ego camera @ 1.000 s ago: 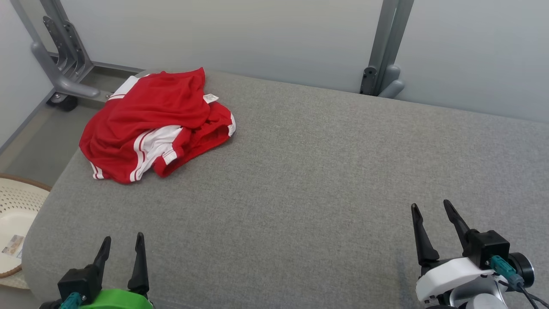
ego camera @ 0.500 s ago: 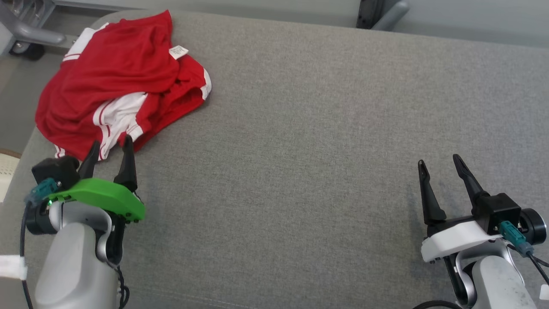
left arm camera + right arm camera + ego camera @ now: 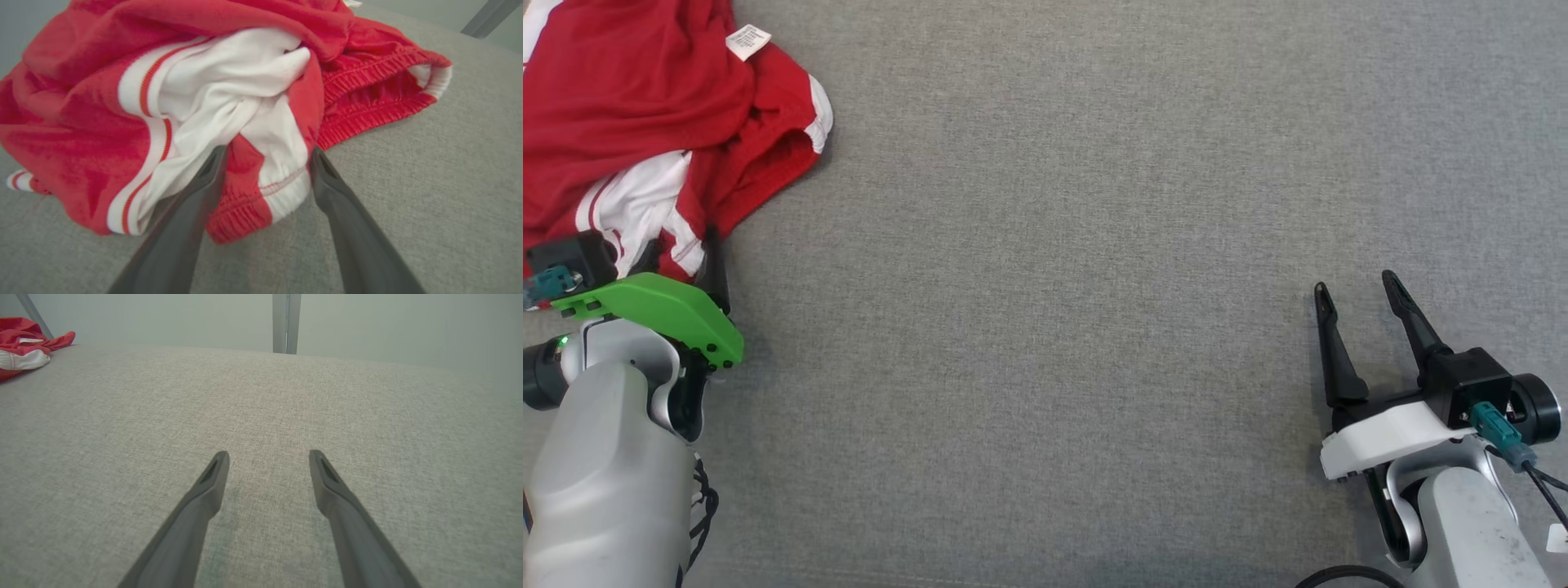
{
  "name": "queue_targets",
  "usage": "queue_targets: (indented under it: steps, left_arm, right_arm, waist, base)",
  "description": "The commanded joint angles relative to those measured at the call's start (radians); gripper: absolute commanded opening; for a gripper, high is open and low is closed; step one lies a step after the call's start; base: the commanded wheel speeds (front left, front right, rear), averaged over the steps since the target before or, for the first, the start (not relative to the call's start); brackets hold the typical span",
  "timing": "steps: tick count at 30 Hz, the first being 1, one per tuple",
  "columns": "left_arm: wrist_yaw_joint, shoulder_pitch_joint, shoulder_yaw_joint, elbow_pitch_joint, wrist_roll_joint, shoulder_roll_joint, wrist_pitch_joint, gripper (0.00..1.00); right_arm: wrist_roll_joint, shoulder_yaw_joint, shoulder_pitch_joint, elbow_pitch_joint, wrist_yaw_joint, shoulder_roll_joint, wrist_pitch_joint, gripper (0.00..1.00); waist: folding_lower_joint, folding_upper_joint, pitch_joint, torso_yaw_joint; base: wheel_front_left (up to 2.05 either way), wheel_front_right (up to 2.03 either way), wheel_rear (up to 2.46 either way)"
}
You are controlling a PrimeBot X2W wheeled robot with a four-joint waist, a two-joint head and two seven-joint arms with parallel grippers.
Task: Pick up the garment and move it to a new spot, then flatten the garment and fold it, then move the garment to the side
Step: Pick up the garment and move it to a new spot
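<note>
I can read no text anywhere in front of me. The white tag (image 3: 747, 41) on the red garment (image 3: 621, 90) carries print, but it is too small for me to make out.

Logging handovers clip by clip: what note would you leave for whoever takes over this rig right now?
Left gripper: open, straddling a hem fold at the near edge of the red-and-white shorts; not closed on it.
Right gripper: open, empty, over the bare gray fabric surface, well away from the shorts.
Shorts: a crumpled heap at the upper left of the head view.
Done: nothing yet; no grasp made.
Left: close on the shorts, move them to a new spot, flatten, fold, shift aside.
</note>
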Motion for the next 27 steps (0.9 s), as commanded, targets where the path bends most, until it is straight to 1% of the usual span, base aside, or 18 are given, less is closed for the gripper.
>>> queue_targets:
  steps: [1,2,3,4,5,6,9,13,17,21,24,27]
  left_arm:
    - [0.002,-0.018,-0.006,0.014,-0.003,0.008,-0.002,1.00]
    - [0.002,-0.025,-0.009,0.031,-0.003,0.012,-0.001,1.00]
    - [0.001,-0.031,-0.013,0.050,-0.003,0.017,0.002,0.85]
    - [0.001,-0.037,-0.019,0.065,-0.001,0.020,0.005,0.39]
    - [0.000,-0.043,-0.025,0.080,-0.003,0.021,0.006,0.04]
    - [0.000,-0.048,-0.032,0.091,-0.005,0.022,0.006,0.00]
    - [-0.002,-0.055,-0.053,0.109,-0.016,0.024,-0.008,0.00]
    - [-0.002,-0.052,-0.103,0.062,-0.056,0.014,-0.034,0.00]
    - [-0.002,-0.028,-0.172,-0.025,-0.100,0.019,-0.027,0.00]
    - [-0.002,-0.017,-0.233,-0.145,-0.164,0.021,0.007,0.00]
    - [-0.002,-0.027,-0.248,-0.227,-0.199,0.045,0.032,0.00]
    - [0.001,-0.055,-0.243,-0.291,-0.208,0.071,0.058,0.00]
  right_arm:
    - [-0.001,-0.001,-0.013,0.000,0.000,-0.001,-0.003,1.00]
    - [0.001,-0.002,-0.012,0.002,0.000,0.000,-0.003,1.00]
    - [0.003,-0.002,-0.010,0.003,0.000,0.001,-0.003,1.00]
    - [0.004,-0.002,-0.009,0.004,0.000,0.002,-0.003,1.00]
    - [0.005,-0.001,-0.008,0.005,0.000,0.004,-0.003,1.00]
    - [0.007,0.000,-0.008,0.007,0.000,0.005,-0.003,1.00]
    - [0.014,0.001,-0.006,0.010,0.000,0.009,-0.003,1.00]
    - [0.021,-0.006,0.010,0.015,0.000,0.015,-0.003,1.00]
    - [0.030,-0.012,0.035,0.023,0.000,0.021,-0.003,1.00]
    - [0.045,-0.011,0.056,0.032,0.000,0.025,-0.003,1.00]
    - [0.058,-0.003,0.067,0.041,0.000,0.028,-0.003,1.00]
    - [0.073,0.002,0.073,0.047,0.000,0.029,-0.003,1.00]
  waist:
    - [-0.0002,0.0000,0.007,-0.014]
    - [-0.0002,0.0000,0.005,-0.016]
    - [-0.0002,0.0000,0.003,-0.018]
    - [-0.0002,0.0000,0.002,-0.020]
    - [-0.0002,0.0000,0.001,-0.021]
    - [-0.0002,0.0000,0.000,-0.023]
    - [-0.0002,0.0000,-0.007,-0.028]
    - [-0.0002,0.0000,-0.032,-0.031]
    - [-0.0002,0.0000,-0.072,-0.031]
    - [-0.0002,0.0000,-0.119,-0.033]
    - [-0.0002,0.0000,-0.154,-0.039]
    - [-0.0002,0.0000,-0.185,-0.048]
  base:
    - [0.00,0.00,0.00]
    - [0.00,0.00,0.00]
    - [0.00,0.00,0.00]
    - [0.00,0.00,0.00]
    - [0.00,0.00,0.00]
    - [0.00,0.00,0.00]
    - [0.00,0.00,0.00]
    - [0.00,0.00,0.00]
    - [0.00,0.00,0.00]
    - [0.00,0.00,0.00]
    - [0.00,0.00,0.00]
    - [0.00,0.00,0.00]
